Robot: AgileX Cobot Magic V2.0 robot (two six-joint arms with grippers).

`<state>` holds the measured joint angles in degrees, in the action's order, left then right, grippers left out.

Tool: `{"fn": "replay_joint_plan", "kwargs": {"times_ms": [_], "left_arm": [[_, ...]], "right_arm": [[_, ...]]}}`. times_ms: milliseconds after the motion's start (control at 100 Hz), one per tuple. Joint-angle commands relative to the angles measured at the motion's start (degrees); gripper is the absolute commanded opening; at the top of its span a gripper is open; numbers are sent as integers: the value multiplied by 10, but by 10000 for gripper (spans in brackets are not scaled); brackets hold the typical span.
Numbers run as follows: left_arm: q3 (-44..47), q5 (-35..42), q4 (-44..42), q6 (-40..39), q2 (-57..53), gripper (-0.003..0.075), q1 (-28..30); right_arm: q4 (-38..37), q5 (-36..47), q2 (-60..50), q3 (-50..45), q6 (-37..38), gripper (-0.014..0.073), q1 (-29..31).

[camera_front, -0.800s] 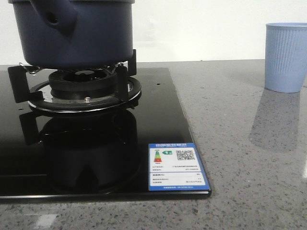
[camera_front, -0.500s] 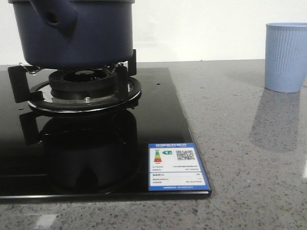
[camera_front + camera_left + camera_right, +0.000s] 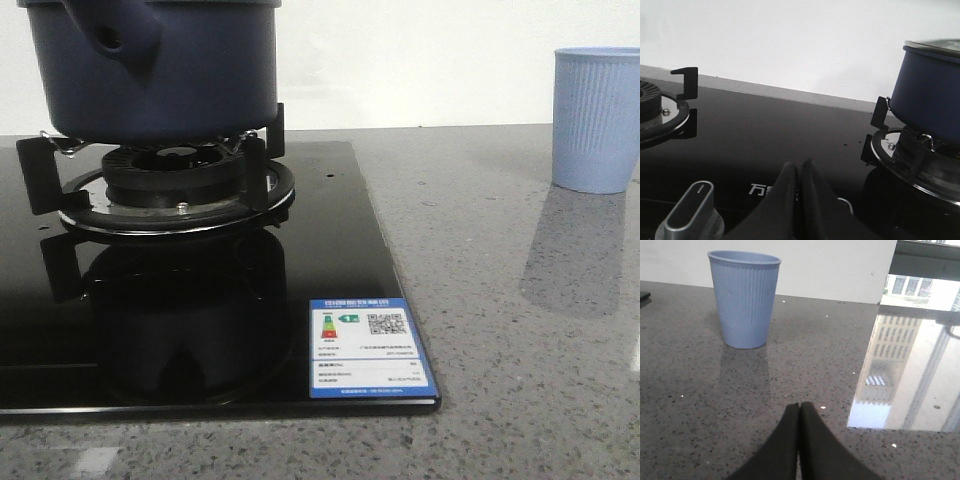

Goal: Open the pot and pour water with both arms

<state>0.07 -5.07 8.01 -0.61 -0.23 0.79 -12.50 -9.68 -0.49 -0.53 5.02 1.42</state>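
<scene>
Grey speckled worktop point(image 3: 500, 300) carried a black glass hob point(image 3: 330, 300). Pot point(image 3: 150, 70) sat on the burner grate point(image 3: 170, 185), lid apparently on, ready for opening. Left fingers point(image 3: 800, 172) & right fingers point(image 3: 800, 412) were pressed together, empty; cup point(image 3: 744, 299) waited nearby for pouring.

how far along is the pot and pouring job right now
Nothing looks done yet. The pot sits on the burner, lid apparently on. The left gripper and right gripper are shut and empty. Opening and pouring toward the cup remain.
</scene>
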Motion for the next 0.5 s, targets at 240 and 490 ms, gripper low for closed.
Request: {"fn": "replay_joint_plan", "kwargs": {"times_ms": [240,490], "left_arm": [[19,44,3,-2,-15,-19,1],[19,44,3,-2,-15,-19,1]], "right_arm": [[-10,41,-11,-15,-5,-66,1],[40,60,-11,-15,4,-66,1]]}}
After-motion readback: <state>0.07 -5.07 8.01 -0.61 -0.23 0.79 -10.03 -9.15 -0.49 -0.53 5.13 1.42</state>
